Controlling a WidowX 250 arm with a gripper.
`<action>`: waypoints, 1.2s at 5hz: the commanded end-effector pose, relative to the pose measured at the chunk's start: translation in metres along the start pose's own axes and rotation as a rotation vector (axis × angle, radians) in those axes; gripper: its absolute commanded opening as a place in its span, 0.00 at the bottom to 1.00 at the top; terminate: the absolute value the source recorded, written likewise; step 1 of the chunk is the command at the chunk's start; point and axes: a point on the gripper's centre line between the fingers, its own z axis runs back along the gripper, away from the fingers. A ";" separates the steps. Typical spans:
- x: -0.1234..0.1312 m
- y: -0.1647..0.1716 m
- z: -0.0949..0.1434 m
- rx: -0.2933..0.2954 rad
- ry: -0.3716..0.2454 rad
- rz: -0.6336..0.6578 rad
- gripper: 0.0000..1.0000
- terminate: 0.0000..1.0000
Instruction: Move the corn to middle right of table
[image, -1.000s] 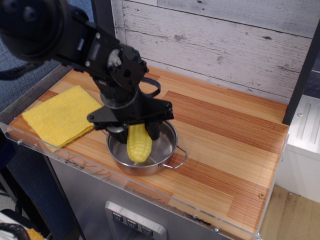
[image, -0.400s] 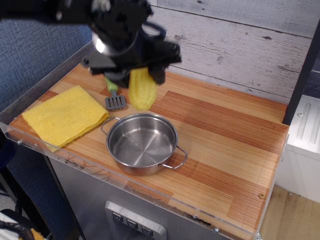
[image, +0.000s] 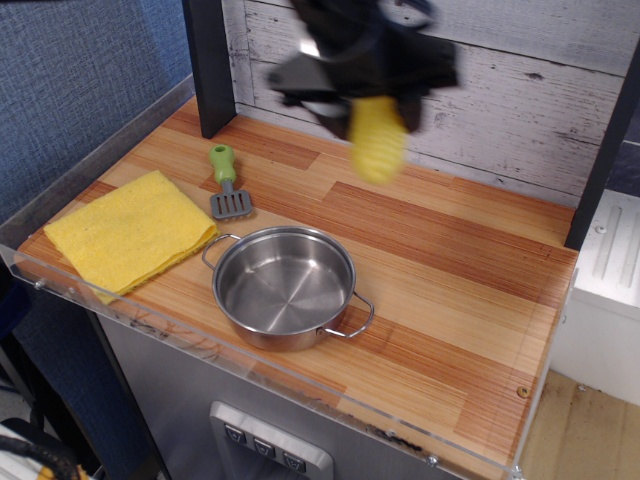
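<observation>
- The gripper (image: 375, 105), blurred near the top of the view, is clamped on the corn (image: 378, 150); the cob hangs downward below it, in the air above the rear middle of the table (image: 450, 290), in front of the whitewashed plank wall (image: 500, 90)
- The steel pot (image: 285, 287) stands empty near the front edge; its two loop handles point left-rear and right-front
- A small spatula (image: 229, 185) with a green handle lies just behind the pot; apart from it
- A yellow cloth (image: 130, 232) lies flat at the table's left end
</observation>
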 end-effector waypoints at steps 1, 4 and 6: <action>0.022 -0.095 0.010 -0.176 -0.073 -0.128 0.00 0.00; -0.014 -0.077 -0.022 -0.090 -0.074 -0.197 0.00 0.00; -0.026 -0.050 -0.041 -0.037 -0.037 -0.211 0.00 0.00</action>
